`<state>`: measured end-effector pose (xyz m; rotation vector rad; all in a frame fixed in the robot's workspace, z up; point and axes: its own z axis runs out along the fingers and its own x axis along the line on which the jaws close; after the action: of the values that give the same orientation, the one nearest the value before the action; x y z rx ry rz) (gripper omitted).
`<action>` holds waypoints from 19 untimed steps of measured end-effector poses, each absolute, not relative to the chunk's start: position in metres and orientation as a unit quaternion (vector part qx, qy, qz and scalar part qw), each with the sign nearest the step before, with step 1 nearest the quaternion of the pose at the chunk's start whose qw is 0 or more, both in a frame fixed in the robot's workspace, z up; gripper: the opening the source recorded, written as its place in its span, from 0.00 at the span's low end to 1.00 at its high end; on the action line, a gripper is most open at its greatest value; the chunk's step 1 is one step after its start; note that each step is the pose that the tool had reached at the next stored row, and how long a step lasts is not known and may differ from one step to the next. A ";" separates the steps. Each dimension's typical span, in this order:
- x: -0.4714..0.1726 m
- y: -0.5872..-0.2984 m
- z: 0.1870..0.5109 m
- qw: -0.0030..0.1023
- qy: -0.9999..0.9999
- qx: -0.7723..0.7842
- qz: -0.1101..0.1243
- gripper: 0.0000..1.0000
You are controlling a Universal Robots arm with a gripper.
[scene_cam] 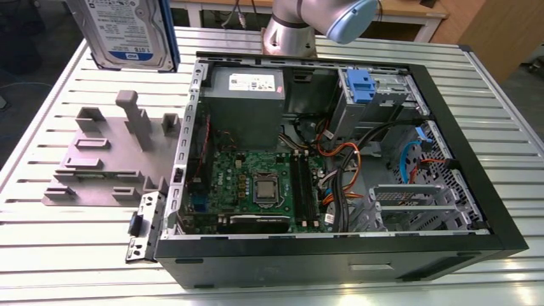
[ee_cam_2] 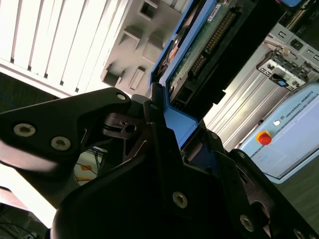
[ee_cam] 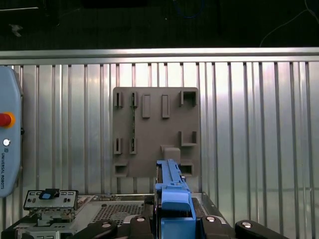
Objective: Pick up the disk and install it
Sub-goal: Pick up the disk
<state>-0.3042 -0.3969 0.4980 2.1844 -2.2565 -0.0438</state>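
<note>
The disk (scene_cam: 126, 33), a silver drive with a white-and-blue label in a blue carrier, hangs upright high above the table at the exterior view's far left, over the grey fixture plate (scene_cam: 111, 159). In the first wrist view the carrier's blue edge (ee_cam: 172, 196) runs between the black fingers (ee_cam: 102, 230) of my gripper (ee_cam: 172, 223), which is shut on it. The second wrist view shows the drive's green circuit board (ee_cam_2: 199, 47) and blue frame (ee_cam_2: 175, 124) clamped in the gripper (ee_cam_2: 167, 137).
An open black computer case (scene_cam: 476, 166) lies on the slatted metal table (scene_cam: 51, 255), with a motherboard, cables and a silver drive cage with a blue latch (scene_cam: 361, 86). A light-blue pendant with a red button (ee_cam: 7, 134) lies beside the case.
</note>
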 end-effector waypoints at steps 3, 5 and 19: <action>-0.303 -0.397 0.498 0.000 -0.718 0.695 -0.014 0.36; -0.303 -0.397 0.498 0.000 -0.718 0.695 -0.014 0.36; -0.300 -0.397 0.498 0.000 -0.718 0.696 -0.014 0.36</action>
<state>-0.3005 -0.3969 0.4980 2.1845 -2.2564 -0.0439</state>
